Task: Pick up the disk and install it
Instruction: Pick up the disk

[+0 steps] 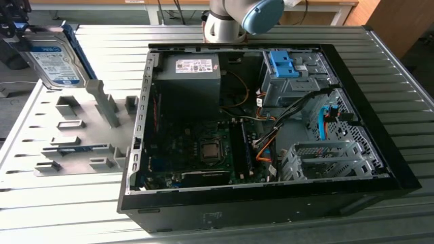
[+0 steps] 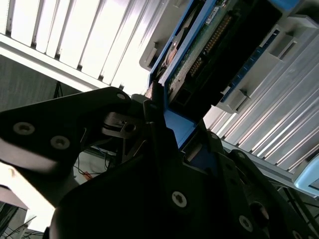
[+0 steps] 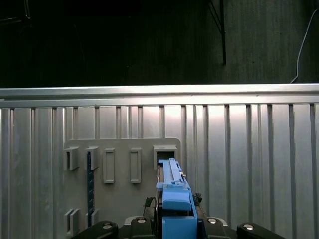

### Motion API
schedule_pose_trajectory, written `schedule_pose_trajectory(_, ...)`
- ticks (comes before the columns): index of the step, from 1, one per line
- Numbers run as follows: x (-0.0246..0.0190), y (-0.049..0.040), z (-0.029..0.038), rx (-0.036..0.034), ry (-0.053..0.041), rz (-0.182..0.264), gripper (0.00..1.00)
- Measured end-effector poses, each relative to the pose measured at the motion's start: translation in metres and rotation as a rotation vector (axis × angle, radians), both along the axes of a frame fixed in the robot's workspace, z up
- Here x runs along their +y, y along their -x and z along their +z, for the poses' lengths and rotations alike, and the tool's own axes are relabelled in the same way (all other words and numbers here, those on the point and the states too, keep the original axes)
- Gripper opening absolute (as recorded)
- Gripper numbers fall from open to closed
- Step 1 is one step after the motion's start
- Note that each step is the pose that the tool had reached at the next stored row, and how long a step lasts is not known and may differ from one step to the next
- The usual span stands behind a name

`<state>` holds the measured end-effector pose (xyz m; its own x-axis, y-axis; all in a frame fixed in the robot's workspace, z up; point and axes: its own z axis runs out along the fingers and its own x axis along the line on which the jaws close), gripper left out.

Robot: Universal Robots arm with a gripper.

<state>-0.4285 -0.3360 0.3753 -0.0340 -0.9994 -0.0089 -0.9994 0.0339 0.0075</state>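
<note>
The disk (image 1: 51, 58), a silver drive with a white-and-blue label in a blue caddy, stands on edge and tilted at the exterior view's far left. It is over the far end of the grey fixture plate (image 1: 74, 137). My gripper (image 1: 13, 28) is shut on its upper end. In the first wrist view the disk (image 3: 173, 191) appears edge-on between my gripper (image 3: 174, 224), and its far end reaches a slot block (image 3: 164, 149) on the fixture plate (image 3: 119, 199). In the second wrist view my gripper (image 2: 169, 119) clamps the disk (image 2: 214, 45), whose circuit-board side shows.
An open computer case (image 1: 379, 147) lies on the ribbed metal table (image 1: 54, 213). It holds a power-supply box (image 1: 190, 81), a blue bracket (image 1: 283, 63) in the upper cage and a metal drive cage (image 1: 326, 162) at the near right. The arm's base (image 1: 234, 20) stands behind the case.
</note>
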Motion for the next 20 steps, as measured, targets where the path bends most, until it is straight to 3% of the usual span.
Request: schedule_pose_trajectory(20,0.0000,0.0000,0.0063,-0.0001,-0.0031,0.000,0.37)
